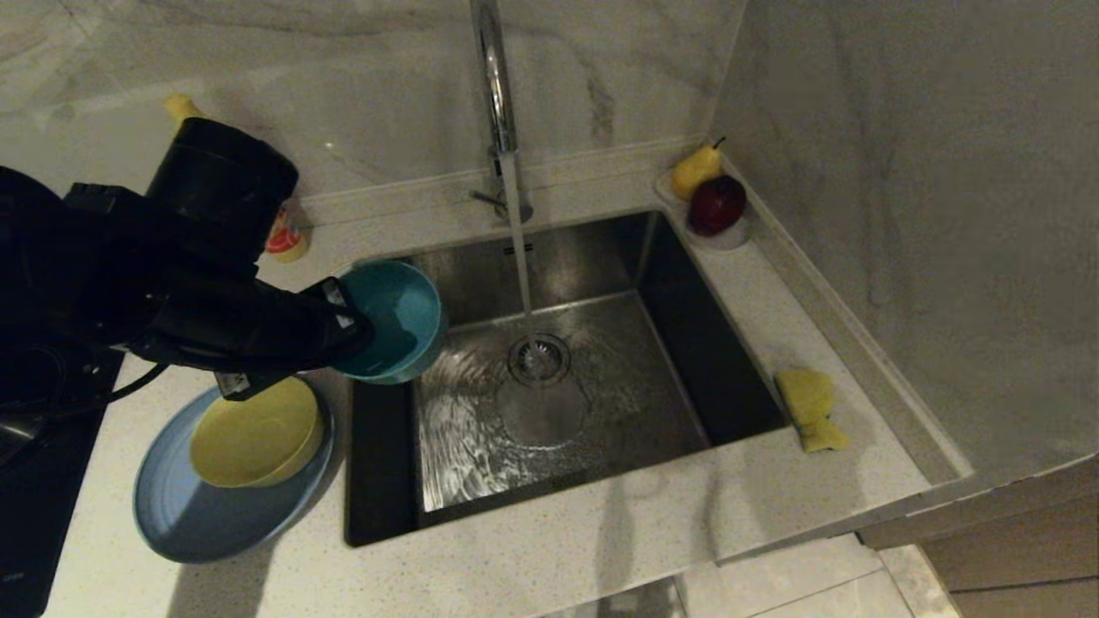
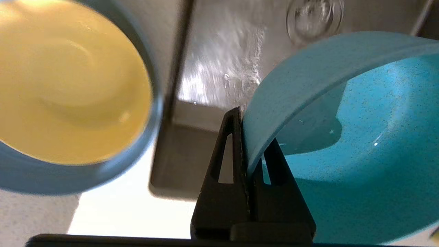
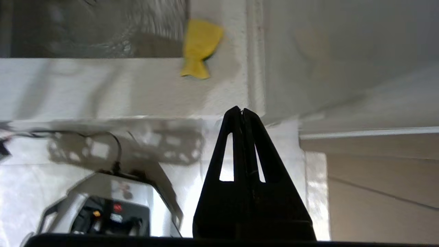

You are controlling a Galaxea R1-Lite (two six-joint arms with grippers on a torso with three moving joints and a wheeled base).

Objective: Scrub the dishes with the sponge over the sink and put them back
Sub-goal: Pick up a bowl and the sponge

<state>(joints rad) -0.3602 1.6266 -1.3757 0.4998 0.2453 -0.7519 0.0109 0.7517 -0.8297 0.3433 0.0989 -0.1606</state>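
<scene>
My left gripper [image 1: 348,322] [image 2: 247,137] is shut on the rim of the teal-blue bowl [image 1: 397,319] [image 2: 360,137], holding it tilted over the left edge of the sink [image 1: 670,343]. On the counter left of the sink the yellow bowl [image 1: 256,433] [image 2: 65,79] sits on the periwinkle plate [image 1: 197,524] [image 2: 31,178]. The yellow sponge [image 1: 810,408] [image 3: 199,44] lies on the counter right of the sink. My right gripper [image 3: 242,111] is shut and empty, raised in front of the counter and out of the head view.
Water runs from the chrome faucet [image 1: 496,94] onto the drain strainer [image 1: 539,358]. A pear [image 1: 695,167] and a red apple [image 1: 717,204] rest in a clear dish at the back right corner. A dark cooktop [image 1: 34,481] lies at the far left. A wall closes the right side.
</scene>
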